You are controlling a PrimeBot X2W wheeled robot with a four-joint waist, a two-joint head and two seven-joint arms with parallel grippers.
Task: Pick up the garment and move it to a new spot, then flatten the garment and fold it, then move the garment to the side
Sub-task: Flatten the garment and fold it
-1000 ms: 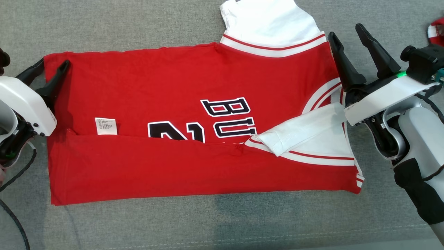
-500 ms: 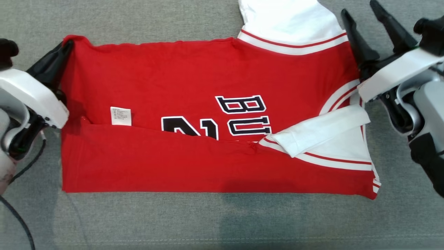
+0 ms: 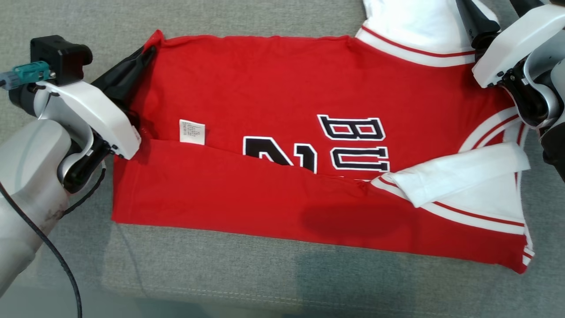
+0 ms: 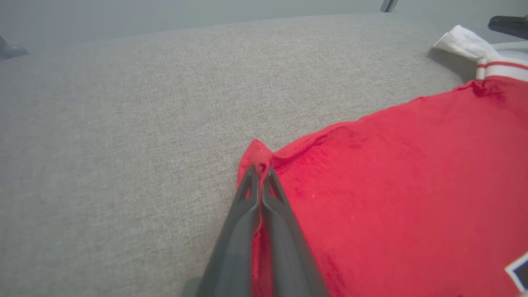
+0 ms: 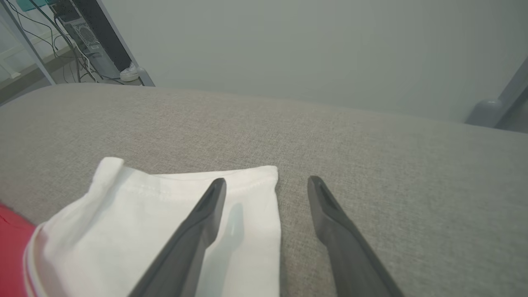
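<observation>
To start what looks like the far-side fold, left gripper (image 4: pixel 260 170) pinches garment (image 3: pixel 265 79) hem corner, right gripper (image 5: pixel 267 181) spread, straddling sleeve (image 5: pixel 136 206) edge.

I'm looking at the garment (image 3: pixel 265 88), and it is reading as soft red knit cloth, matt, creasing finely where it bunches. Its white sleeve (image 5: pixel 136 214) is showing the same matt cloth with a stitched hem, and the black lettering (image 3: pixel 353 141) is looking like a flatter, smoother print. The care label (image 3: pixel 192 131) is appearing thin and white; I'm not making out its weave. The cushion (image 3: pixel 220 274) is showing coarse grey woven cloth, rough and matt. The left gripper (image 4: pixel 260 172) and right gripper (image 5: pixel 267 181) are showing dark matt plastic fingers (image 5: pixel 183 247), and the left wrist shell (image 3: pixel 97 115) is gleaming as smooth, glossy white plastic.
</observation>
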